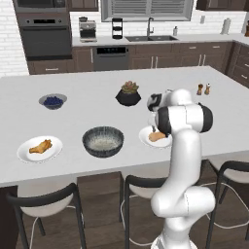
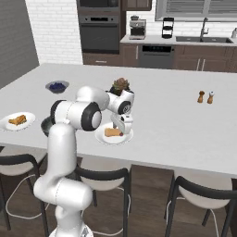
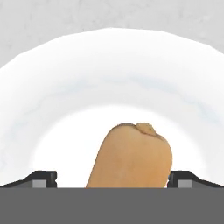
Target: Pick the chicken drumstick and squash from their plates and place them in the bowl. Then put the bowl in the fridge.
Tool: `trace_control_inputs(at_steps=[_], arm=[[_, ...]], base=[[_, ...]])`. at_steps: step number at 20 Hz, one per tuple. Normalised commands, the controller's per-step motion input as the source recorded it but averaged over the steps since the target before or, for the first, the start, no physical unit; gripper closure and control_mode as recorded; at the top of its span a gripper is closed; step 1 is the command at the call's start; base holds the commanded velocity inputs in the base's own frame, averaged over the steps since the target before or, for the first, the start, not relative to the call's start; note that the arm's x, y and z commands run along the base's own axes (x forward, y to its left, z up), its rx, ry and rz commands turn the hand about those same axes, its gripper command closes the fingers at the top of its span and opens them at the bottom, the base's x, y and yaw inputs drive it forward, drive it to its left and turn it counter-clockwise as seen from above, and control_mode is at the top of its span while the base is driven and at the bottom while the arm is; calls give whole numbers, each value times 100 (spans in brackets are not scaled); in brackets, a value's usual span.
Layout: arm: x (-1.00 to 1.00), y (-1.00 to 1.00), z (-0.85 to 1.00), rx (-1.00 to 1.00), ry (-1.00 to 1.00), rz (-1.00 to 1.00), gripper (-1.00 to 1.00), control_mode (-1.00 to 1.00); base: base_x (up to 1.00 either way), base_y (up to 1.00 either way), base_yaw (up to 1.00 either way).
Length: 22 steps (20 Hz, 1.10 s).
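- Squash (image 3: 131, 155) lies on its white plate (image 3: 109, 65), and in the hand view we see it sitting between the two dark finger tips of our end effector (image 3: 111, 178), which are spread wide on either side of it and not yet pinching it.
- From the right base view we see the end effector (image 2: 121, 131) down low over the near plate (image 2: 102, 137) on the bench (image 2: 176, 115), with the squash (image 2: 112, 133) just under it; whether the fingers touch the plate we cannot tell.
- Chicken drumstick (image 1: 41, 146) rests on the other white plate (image 1: 25, 154) at the left of the bench, well apart from our arm and untouched.
- Between the two plates stands the dark ribbed bowl (image 1: 102, 141); its speckled inside looks empty from the left base view.
- We judge the task to be at its first grasp: nothing is in the bowl, and neither food item has left its plate.
- What remains, as we read it: close on the squash, carry it to the bowl, fetch the drumstick likewise, then take the bowl to the fridge.
- Other things on the bench, namely the small blueberry bowl (image 1: 52, 101), the potted plant (image 1: 129, 94) and the pair of shakers (image 1: 204, 89), stand farther back and out of our way.
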Motion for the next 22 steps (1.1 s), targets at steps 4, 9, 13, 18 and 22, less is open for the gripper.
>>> trace_control_inputs(at_steps=[4,9,13,18,22], arm=[[-1,15,-36,0,0,-5,-100,-100],[-2,19,-24,-1,0,-10,100,-100],[-15,11,-1,-1,-3,-7,100,-100],[-65,14,58,-9,-22,-2,100,-100],[-56,43,96,-1,-18,0,100,-100]], base=[[0,0,0],[0,0,0],[0,0,0],[0,0,0],[0,0,0]])
